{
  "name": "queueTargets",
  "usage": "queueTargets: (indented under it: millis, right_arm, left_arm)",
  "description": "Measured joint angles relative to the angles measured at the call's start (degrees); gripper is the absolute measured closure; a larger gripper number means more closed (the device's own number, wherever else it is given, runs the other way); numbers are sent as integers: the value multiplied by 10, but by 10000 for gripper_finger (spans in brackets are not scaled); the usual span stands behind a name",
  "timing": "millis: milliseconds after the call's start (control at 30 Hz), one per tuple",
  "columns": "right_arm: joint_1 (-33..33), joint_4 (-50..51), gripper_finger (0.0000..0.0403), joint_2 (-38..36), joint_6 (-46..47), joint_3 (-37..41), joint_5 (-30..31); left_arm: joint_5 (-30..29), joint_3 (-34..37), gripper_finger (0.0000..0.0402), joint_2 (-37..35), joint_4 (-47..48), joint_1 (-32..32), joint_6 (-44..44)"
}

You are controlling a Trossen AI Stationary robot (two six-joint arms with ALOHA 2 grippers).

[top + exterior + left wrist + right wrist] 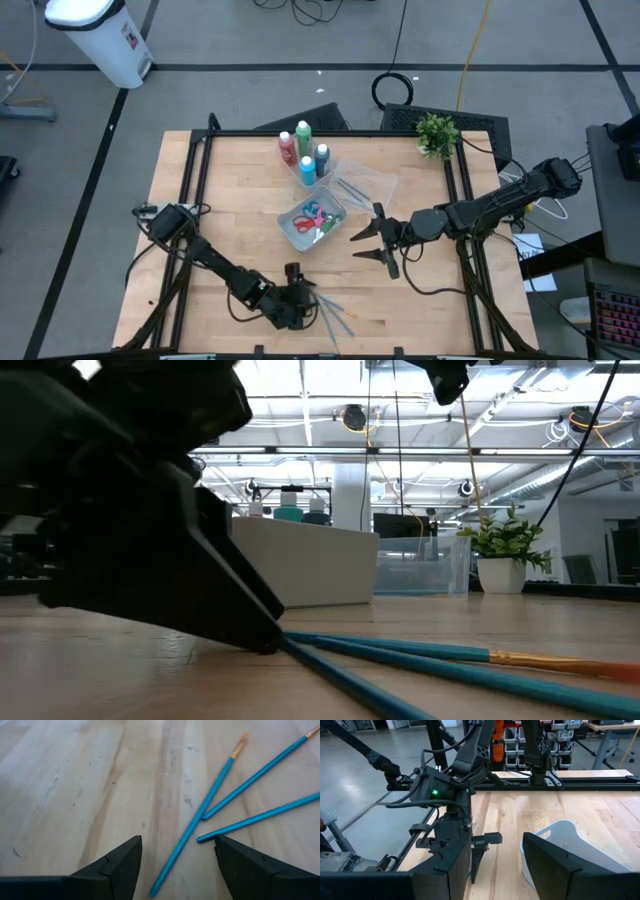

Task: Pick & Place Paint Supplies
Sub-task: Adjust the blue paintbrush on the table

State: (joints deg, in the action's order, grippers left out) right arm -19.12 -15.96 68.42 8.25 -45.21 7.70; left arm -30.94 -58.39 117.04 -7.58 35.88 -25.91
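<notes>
Three thin blue orange-tipped brushes (332, 320) lie fanned on the wood near the table's near edge, and they also show in the low view (420, 650). My left gripper (303, 300) is low over them and open. In its wrist view the fingers (177, 842) stand on either side of the handle end of the longest brush (200, 817), touching nothing that I can see. My right gripper (372, 248) hangs open right of the scissors tub (312, 220) and holds nothing. White-capped bottles (305, 155) stand in a tub farther back.
A clear tub (362, 183) with more brushes sits right of the bottles. A small potted plant (437, 133) stands at the far right corner. Black rails (190, 170) run along the table's left, right and far sides. The right wrist view shows the scissors tub's white wall (560, 845).
</notes>
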Motion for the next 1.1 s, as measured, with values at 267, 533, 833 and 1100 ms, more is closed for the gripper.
queueTargets:
  millis: [267, 533, 833, 1100]
  right_arm:
    - [0, 9, 232, 0, 0, 0, 0]
    - [0, 13, 232, 0, 5, 0, -2]
    - [0, 12, 232, 0, 7, 0, -2]
    - [0, 12, 232, 0, 6, 0, -2]
  left_arm:
    - [25, 1, 149, -14, -17, -7, 60]
    - [171, 2, 149, -53, -67, 5, 199]
    - [240, 2, 227, -3, -128, 1, 289]
    - [318, 1, 391, 40, -235, -24, 310]
